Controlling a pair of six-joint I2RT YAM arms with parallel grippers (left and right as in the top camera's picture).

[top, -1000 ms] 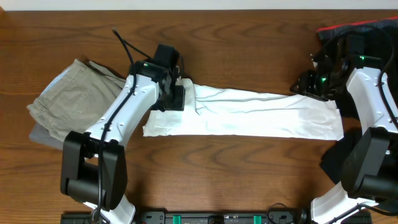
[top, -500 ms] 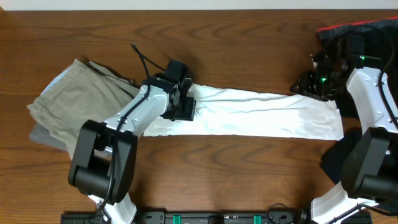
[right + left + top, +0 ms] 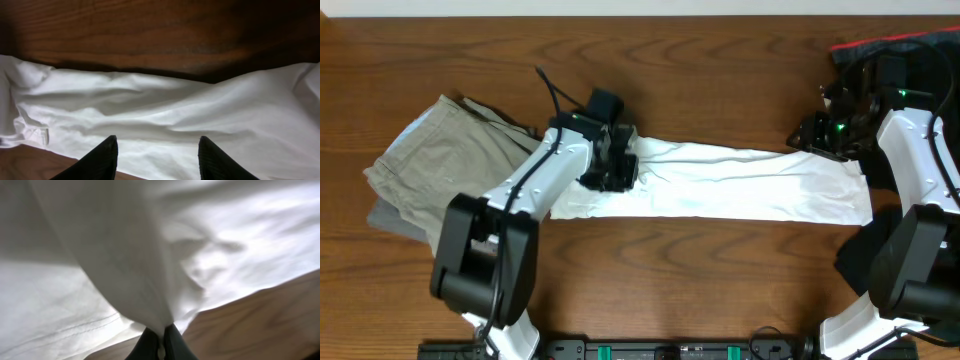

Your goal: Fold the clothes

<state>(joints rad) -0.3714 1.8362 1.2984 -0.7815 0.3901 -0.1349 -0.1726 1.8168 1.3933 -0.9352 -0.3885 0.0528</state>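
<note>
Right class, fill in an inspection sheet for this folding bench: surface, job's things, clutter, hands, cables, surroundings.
Surface: brown wooden table, wood showing around the cloth.
Job's things: white T-shirt, lying in a long flat band across the middle.
Clutter: khaki garment at left; black garment with red stripe in the far right corner.
Hands: left hand shut on a pinch of the shirt's left end; right hand open over its right end.
Cables: black cable looping up beside the left hand.
Surroundings: a white strip beyond the table's far edge.

Plain white T-shirt (image 3: 740,185), dark brown wood-grain table (image 3: 700,80), khaki-beige garment (image 3: 435,170) laid left of the T-shirt, red-striped black garment (image 3: 865,43) seen beyond its right end.
</note>
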